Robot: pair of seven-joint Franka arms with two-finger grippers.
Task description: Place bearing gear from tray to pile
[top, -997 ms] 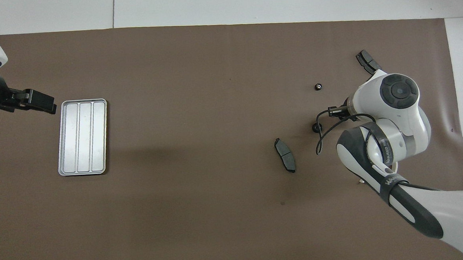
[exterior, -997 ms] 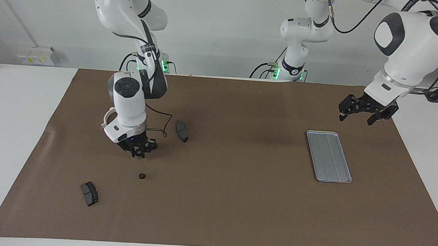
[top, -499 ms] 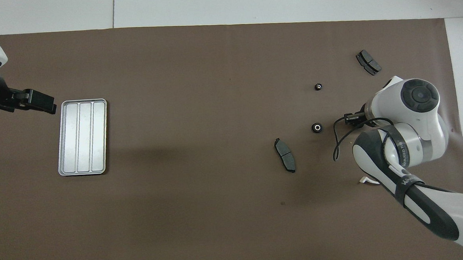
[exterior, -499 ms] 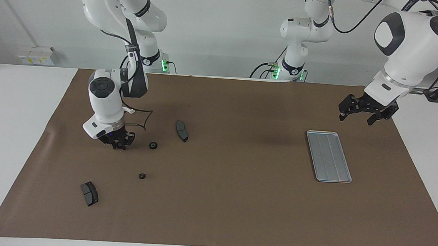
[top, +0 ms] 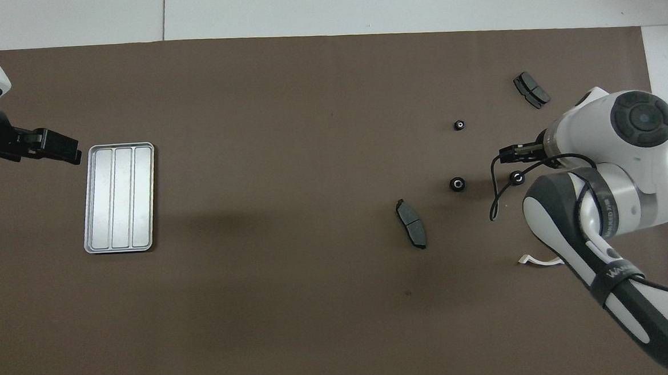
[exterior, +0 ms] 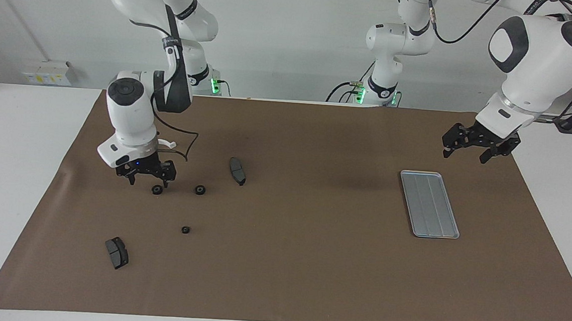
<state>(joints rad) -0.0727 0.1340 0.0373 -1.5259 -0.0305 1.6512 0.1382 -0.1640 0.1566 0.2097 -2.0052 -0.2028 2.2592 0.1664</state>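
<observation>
A small black bearing gear (exterior: 156,189) (top: 517,177) lies free on the brown mat, just under my right gripper (exterior: 148,177), which hovers open with nothing between its fingers. A second gear (exterior: 200,190) (top: 457,184) and a smaller third one (exterior: 185,230) (top: 460,125) lie close by. They sit in the pile, among two dark brake pads (exterior: 237,170) (exterior: 116,252) and a white half-ring bracket (top: 535,261). The silver tray (exterior: 429,204) (top: 119,197) holds nothing and lies toward the left arm's end. My left gripper (exterior: 468,149) (top: 57,147) waits open in the air beside the tray.
The brown mat (exterior: 309,263) covers most of the white table. A black cable (top: 497,196) loops from the right wrist down near the gears. The right forearm hides part of the white bracket in the facing view.
My right gripper carried a gear toward the right arm's end of the table, opened, and left it on the mat. It has risen slightly. The left arm has not moved.
</observation>
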